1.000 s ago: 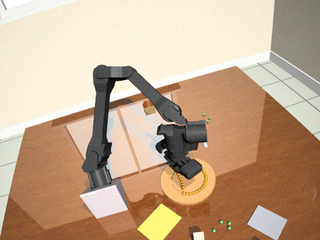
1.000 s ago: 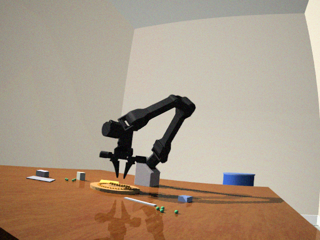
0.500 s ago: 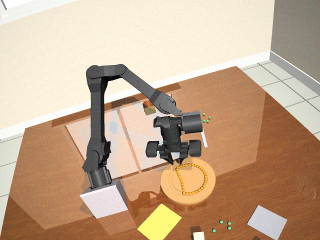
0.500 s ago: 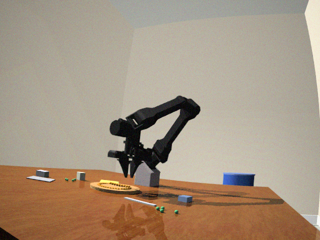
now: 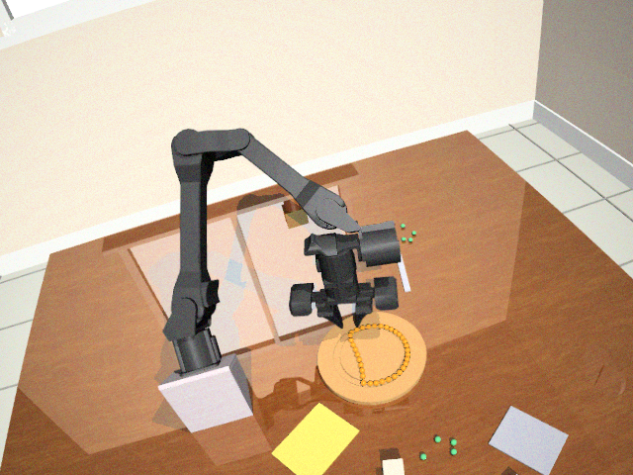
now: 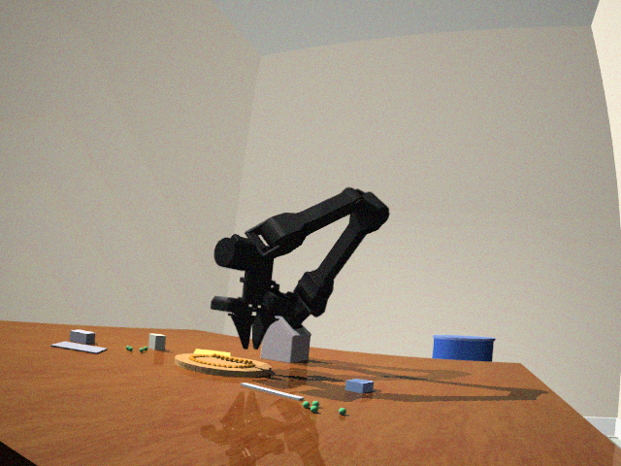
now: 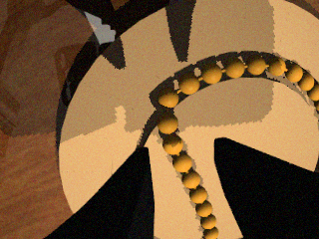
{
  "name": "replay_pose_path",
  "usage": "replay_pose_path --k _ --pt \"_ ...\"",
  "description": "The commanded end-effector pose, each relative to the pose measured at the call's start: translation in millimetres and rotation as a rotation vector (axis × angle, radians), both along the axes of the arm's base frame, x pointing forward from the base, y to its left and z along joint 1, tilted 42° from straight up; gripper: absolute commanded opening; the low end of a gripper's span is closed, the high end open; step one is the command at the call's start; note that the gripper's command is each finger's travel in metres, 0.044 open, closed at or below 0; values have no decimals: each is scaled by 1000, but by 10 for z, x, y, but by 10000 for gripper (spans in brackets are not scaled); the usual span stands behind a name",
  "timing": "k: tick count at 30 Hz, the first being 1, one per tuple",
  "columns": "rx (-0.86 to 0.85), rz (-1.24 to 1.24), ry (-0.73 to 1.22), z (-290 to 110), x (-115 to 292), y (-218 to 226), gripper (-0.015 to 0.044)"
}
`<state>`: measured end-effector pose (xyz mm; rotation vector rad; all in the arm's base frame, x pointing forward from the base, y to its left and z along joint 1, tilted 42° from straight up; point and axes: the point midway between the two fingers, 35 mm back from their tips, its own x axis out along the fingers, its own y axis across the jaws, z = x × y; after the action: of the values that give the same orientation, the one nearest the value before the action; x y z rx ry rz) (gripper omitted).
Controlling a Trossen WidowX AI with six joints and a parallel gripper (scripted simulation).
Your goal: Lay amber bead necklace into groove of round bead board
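Brown worktop (image 5: 510,317): round bead board (image 5: 408,380) bearing amber bead necklace (image 5: 404,343); gripper (image 5: 350,319) raised above, jaws narrowed, nothing held.

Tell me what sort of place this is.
Probably a bare indoor room set up as a tabletop work area: a glossy wooden table against plain cream walls, a tiled floor beside it, and craft bits such as the round bead board and loose green beads.

My arm (image 5: 190,239) is matte charcoal with boxy links, tapered black claw (image 5: 350,321) fingers, pale grey base block (image 5: 204,396).
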<state>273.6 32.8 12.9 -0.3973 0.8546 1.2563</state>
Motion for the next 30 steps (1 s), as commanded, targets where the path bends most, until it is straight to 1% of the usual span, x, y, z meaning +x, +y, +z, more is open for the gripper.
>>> replay_pose_path --k 1,23,27,28,30 --pt "0 -1 -2 -19 7 18 120" --pt "8 3 4 -229 2 224 120" --pt "1 5 0 -214 11 201 15" --pt "1 5 0 -214 11 201 0" --pt "1 5 0 -214 11 201 0"
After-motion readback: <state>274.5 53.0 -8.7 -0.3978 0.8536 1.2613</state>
